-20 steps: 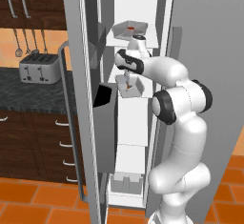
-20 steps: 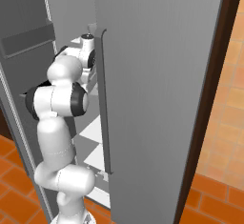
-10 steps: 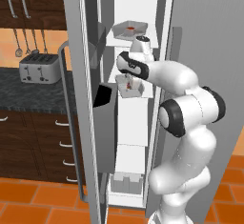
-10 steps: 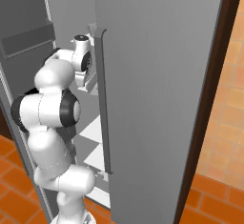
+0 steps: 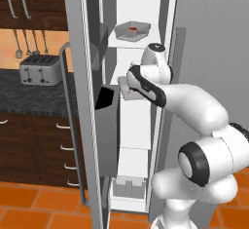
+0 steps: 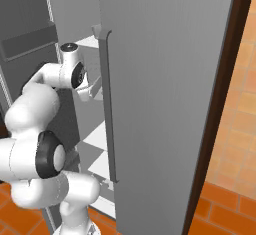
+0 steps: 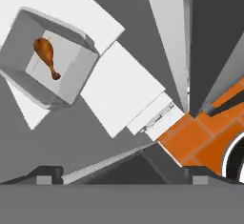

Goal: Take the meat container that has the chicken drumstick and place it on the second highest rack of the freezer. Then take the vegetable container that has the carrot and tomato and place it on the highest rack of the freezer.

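We see the freezer (image 5: 141, 101) standing open, its door (image 5: 87, 101) swung out to the left, and our arm reaching into the white shelved interior. On the highest rack sits the vegetable container (image 5: 132, 30) with something red showing inside. Just below it, on the second highest rack, rests the meat container (image 7: 47, 58); in the hand view the chicken drumstick (image 7: 46, 55) lies inside it, orange-brown, well smaller than its tray. Our end effector (image 7: 121, 170) is spread wide apart with nothing between its tips, and the meat container sits clear of it, up and to the left in that view. Left of the freezer a toaster (image 5: 40, 70) stands on the dark desk (image 5: 29, 96).
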